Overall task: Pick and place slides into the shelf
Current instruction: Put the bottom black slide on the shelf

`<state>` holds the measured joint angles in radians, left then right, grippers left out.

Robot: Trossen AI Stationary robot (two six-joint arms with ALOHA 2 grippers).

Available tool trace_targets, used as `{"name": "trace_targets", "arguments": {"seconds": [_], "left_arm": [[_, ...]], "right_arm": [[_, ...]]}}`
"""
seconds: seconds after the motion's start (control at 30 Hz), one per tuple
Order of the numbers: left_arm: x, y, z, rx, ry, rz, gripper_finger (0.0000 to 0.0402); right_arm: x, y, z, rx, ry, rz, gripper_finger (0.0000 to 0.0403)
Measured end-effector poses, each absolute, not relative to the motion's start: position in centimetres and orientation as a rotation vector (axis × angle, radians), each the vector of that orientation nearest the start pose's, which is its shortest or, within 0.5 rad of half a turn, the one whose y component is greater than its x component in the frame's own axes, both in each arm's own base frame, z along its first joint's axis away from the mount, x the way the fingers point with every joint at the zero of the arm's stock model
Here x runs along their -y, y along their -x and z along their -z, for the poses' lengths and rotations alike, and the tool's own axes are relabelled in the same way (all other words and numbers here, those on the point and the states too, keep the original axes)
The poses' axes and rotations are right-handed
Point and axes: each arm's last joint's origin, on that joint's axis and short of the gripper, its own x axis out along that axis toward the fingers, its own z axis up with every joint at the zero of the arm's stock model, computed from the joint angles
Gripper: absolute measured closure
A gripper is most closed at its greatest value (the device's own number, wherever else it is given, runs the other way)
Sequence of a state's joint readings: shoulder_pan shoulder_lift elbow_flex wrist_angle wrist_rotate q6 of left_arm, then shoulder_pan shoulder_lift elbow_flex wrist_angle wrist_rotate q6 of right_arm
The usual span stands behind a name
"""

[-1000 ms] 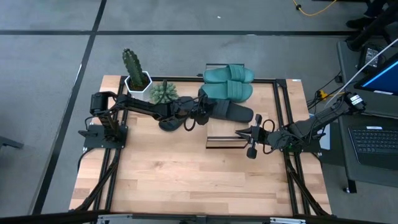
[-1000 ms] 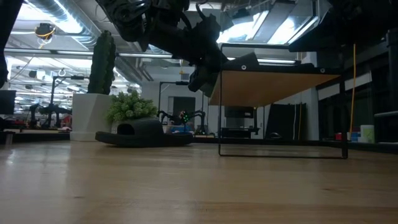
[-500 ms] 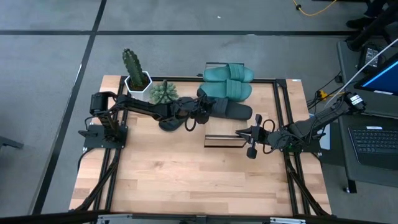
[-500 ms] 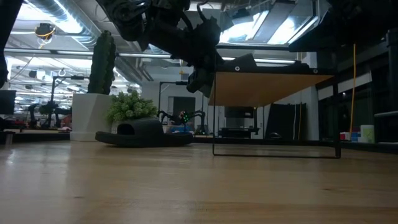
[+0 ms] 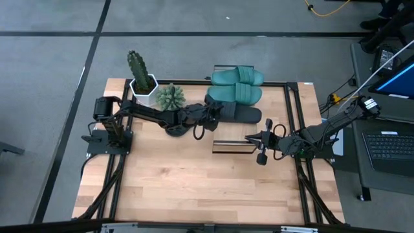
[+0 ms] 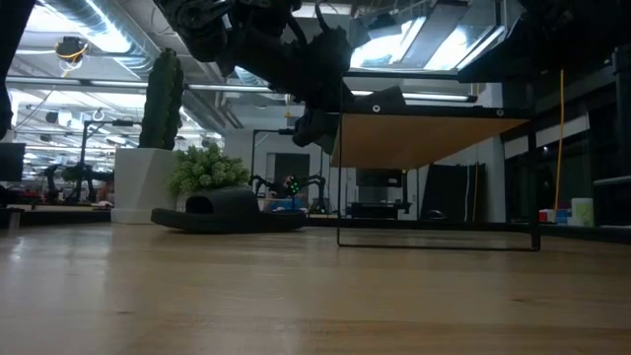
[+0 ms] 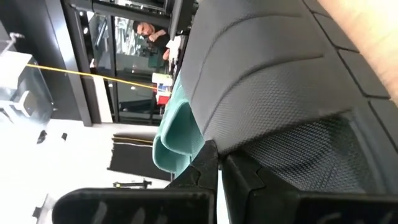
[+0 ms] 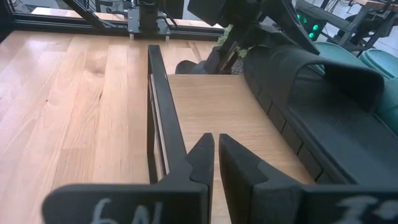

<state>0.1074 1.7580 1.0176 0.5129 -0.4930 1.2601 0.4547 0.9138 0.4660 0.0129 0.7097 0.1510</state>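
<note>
The worktop (image 5: 194, 188) carries a low shelf (image 5: 228, 146) near its middle, with two teal slides (image 5: 238, 85) side by side along the far edge. One black slide (image 5: 240, 114) lies on the shelf's wood top beside the teal pair; another black slide (image 5: 173, 129) rests on the worktop by a small bushy plant (image 5: 170, 96) and a potted cactus (image 5: 140, 72). The left pincer (image 5: 208, 116) is clamped tight at the edge of the black slide on the shelf. The right pincer (image 5: 249, 139) hovers shut and empty by the shelf's thin black frame.
</note>
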Motion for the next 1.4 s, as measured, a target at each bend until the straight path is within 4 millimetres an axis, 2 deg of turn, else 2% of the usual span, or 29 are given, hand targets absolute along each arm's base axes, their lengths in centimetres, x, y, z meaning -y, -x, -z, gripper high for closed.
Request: {"name": "trace_targets", "arguments": {"seconds": [0.97, 1.4], "left_arm": [[-4.9, -37.6, -22.3, -0.647, -1.336, -0.425, 0.0401], [-4.1, -37.7, -22.3, -0.644, -1.339, -0.429, 0.0401]], "right_arm": [[-6.5, -17.6, -22.2, -0.352, 0.097, 0.279, 0.0375], [-6.5, -17.6, -22.2, -0.355, 0.098, 0.279, 0.0375]]}}
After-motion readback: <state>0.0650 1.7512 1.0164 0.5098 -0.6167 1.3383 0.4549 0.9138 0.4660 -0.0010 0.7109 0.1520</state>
